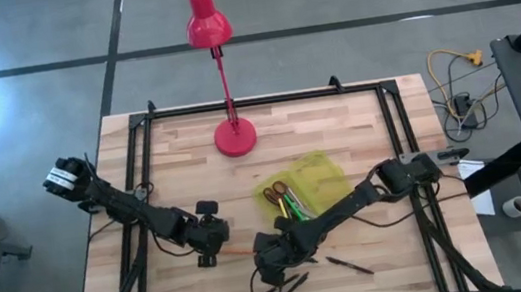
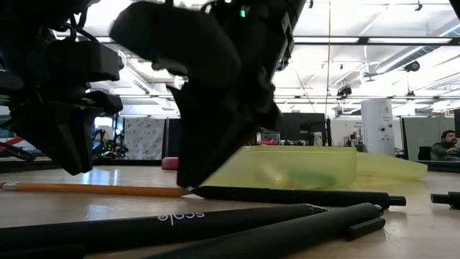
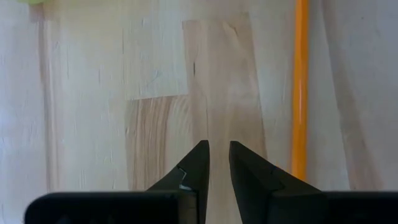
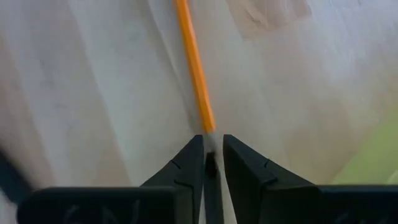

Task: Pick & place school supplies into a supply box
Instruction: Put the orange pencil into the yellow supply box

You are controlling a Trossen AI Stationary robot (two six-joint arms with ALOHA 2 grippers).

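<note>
Right gripper [image 4: 212, 155] is sitting low over the front of the table [image 1: 180, 146], its fingers set narrowly around the end of a black pen [image 2: 295, 196]; from the wrist view you are looking at dark pen between the tips, but I judge it has yet to clamp that pen, right where the pen's end meets the tip of the orange pencil [image 4: 194, 65]. Left gripper [image 3: 217, 163] is hovering just beside that pencil with its fingers nearly together and nothing between them. You are working with the pencil's long axis running across the table, from the left gripper toward the right one, so the left arm is nearer its body and the right arm is nearer its tip. Behind the right gripper, the box [image 1: 330, 179] is lying open with the scissors [image 1: 275, 196] and a green marker [image 1: 296, 205] already inside. Two more pens [image 1: 294, 288] are lying at the front edge, and another [image 1: 350, 265] is resting to their right, all outside the box.
</note>
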